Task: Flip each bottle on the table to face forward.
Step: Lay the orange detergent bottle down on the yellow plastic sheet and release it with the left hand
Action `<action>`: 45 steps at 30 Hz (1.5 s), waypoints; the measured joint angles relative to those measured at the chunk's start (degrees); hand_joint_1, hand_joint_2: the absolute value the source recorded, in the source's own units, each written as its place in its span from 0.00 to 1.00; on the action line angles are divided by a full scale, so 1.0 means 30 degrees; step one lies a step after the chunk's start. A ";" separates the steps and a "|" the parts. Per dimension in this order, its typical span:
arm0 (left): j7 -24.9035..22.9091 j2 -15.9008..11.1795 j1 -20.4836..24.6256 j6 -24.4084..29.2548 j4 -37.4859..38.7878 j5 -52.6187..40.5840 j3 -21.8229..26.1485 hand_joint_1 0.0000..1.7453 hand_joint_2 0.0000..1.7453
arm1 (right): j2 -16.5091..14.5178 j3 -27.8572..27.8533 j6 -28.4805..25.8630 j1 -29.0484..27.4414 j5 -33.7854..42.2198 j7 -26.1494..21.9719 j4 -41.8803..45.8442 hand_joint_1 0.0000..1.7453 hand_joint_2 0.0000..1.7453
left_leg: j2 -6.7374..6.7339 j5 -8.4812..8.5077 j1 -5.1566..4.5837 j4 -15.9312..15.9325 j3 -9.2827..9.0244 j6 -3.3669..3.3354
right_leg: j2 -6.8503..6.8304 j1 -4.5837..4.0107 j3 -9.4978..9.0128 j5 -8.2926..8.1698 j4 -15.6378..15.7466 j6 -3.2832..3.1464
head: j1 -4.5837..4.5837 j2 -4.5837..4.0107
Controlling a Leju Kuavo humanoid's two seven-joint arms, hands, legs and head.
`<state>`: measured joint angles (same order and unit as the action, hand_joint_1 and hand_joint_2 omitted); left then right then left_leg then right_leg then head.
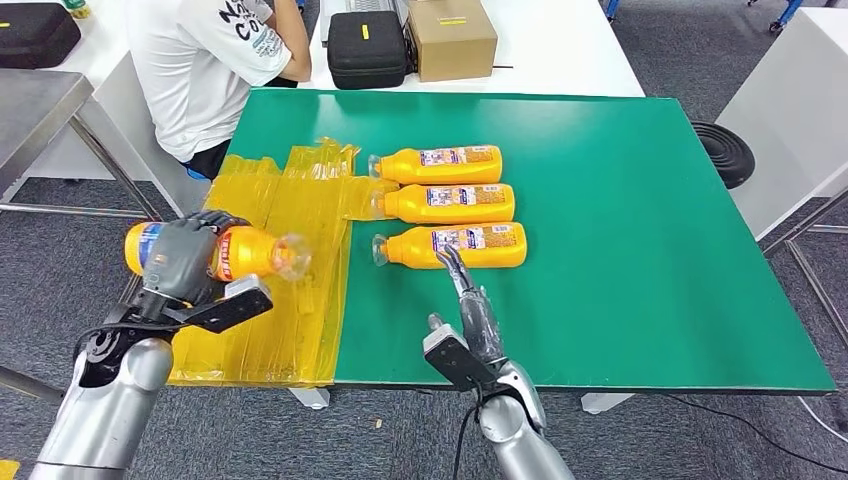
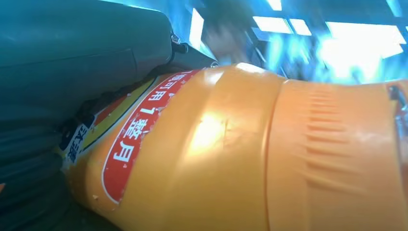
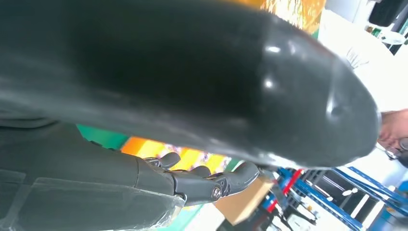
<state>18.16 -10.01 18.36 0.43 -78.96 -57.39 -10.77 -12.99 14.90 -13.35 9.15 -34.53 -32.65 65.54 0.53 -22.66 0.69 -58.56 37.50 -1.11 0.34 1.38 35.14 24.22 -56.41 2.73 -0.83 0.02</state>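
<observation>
Fingers (image 1: 190,245) around orange bottle (image 1: 250,252)

Three bottles are lying side by side in a row near the middle of the table (image 1: 640,200): the far bottle (image 1: 440,164), the middle bottle (image 1: 450,203) and the near bottle (image 1: 460,245). A plastic sheet (image 1: 290,290) is covering the table's left edge. Beyond the far edge, a case (image 1: 367,47) and a box (image 1: 452,37) are sitting.
</observation>
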 joint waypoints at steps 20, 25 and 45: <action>0.1167 -0.1629 0.4652 -0.3538 0.8252 0.2064 -0.5807 0.96 1.00 | 0.0188 -0.1219 -0.0193 -0.0664 0.0565 -0.0190 0.2174 0.00 0.00 | -0.0005 0.0002 -0.0005 -0.0002 0.0004 -0.0001 | 0.0006 0.0005 0.0008 -0.0004 0.0001 0.0000 | 0.0000 0.0000; 0.0853 -0.0360 0.5761 -0.2789 1.0924 0.2441 -0.6994 0.96 1.00 | 0.0233 -0.1365 -0.0226 -0.0912 0.0612 -0.0259 0.2456 0.00 0.00 | 0.0007 0.0004 -0.0014 -0.0003 0.0003 -0.0004 | 0.0003 0.0031 -0.0007 -0.0007 0.0001 0.0004 | 0.0000 0.0000; -0.0630 0.1964 0.7912 -0.1505 1.5535 0.1736 -0.8756 0.82 1.00 | 0.0259 -0.1381 -0.0337 -0.0930 0.0736 -0.0379 0.2349 0.00 0.00 | 0.0014 0.0004 -0.0018 -0.0003 -0.0022 -0.0004 | 0.0000 0.0032 -0.0048 -0.0007 -0.0002 0.0005 | -0.0002 0.0000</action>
<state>16.27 -4.12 42.09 -4.08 -32.35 -52.18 -37.04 -12.22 10.75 -14.37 6.36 -32.32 -33.79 72.58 0.58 -22.64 0.64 -58.57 37.44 -1.13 0.35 1.48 35.00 24.20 -56.41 2.75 -0.83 0.02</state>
